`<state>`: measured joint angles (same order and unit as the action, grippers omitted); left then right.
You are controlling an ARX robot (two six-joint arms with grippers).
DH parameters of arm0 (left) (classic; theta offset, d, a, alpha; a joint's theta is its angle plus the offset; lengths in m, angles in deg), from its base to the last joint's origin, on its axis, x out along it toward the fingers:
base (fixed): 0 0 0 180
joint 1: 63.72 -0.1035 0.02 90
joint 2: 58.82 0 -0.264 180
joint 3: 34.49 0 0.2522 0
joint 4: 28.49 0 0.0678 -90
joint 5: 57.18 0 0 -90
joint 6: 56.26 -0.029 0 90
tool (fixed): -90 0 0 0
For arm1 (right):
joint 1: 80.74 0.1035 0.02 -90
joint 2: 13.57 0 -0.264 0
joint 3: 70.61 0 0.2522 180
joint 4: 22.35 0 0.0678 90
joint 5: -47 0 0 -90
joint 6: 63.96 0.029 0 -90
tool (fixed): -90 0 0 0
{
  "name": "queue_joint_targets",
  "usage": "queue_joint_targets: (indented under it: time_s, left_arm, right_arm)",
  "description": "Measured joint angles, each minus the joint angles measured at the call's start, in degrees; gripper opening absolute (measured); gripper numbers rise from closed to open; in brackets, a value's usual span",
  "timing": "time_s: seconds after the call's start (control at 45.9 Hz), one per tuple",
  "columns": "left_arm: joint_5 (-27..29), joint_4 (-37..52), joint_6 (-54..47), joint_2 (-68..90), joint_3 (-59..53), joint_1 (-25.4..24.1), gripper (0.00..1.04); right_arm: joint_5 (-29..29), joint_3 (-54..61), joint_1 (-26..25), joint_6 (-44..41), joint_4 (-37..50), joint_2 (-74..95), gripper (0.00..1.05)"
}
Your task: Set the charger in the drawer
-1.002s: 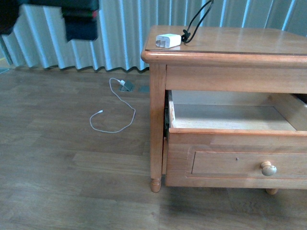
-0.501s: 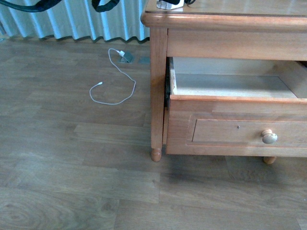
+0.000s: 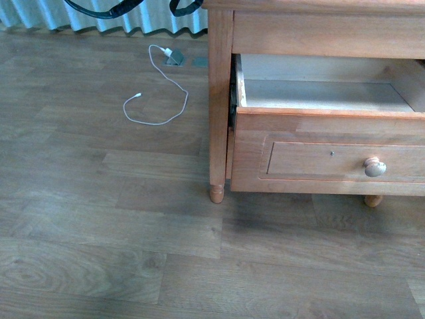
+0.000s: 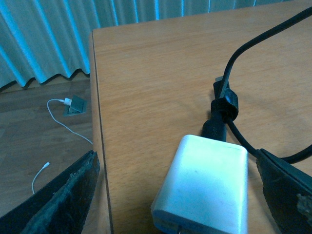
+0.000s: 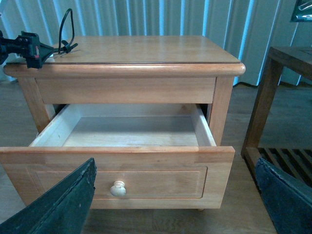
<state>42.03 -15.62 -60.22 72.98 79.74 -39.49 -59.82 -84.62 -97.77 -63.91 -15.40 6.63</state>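
Charger [image 4: 204,185] lying near worktop [image 4: 146,87] edge, flanked by spread left pincer [image 4: 171,204], untouched; drawer [image 5: 156,168] pulled wide open facing spread right pincer [image 5: 175,200].

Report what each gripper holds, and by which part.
Nothing held. Left gripper open astride the charger, apart from it; right gripper open before the drawer.

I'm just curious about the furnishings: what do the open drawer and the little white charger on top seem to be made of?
The drawer looks like wood under a honey-coloured satin varnish: grain shows on its front, while the inside is paler, perhaps unfinished. The charger seems smooth white plastic with a soft sheen; its cable looks like black rubbery sheathing.
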Motion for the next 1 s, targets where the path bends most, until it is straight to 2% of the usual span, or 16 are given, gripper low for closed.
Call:
queue_joint_targets:
  time_s: [0.632,0.85,1.002]
  left_arm:
    - [-5.38,-3.96,1.73,3.98,6.86,0.24,0.98]
    - [-6.14,-5.55,0.98,3.98,7.3,0.72,0.57]
    - [-5.92,-4.81,0.72,3.21,6.05,0.83,0.4]
  right_arm:
    - [0.02,0.0,0.0,0.0,0.0,0.0,0.96]
    - [0.02,0.0,0.0,0.0,0.0,0.0,0.96]
    - [0.02,0.0,0.0,0.0,0.0,0.0,0.96]
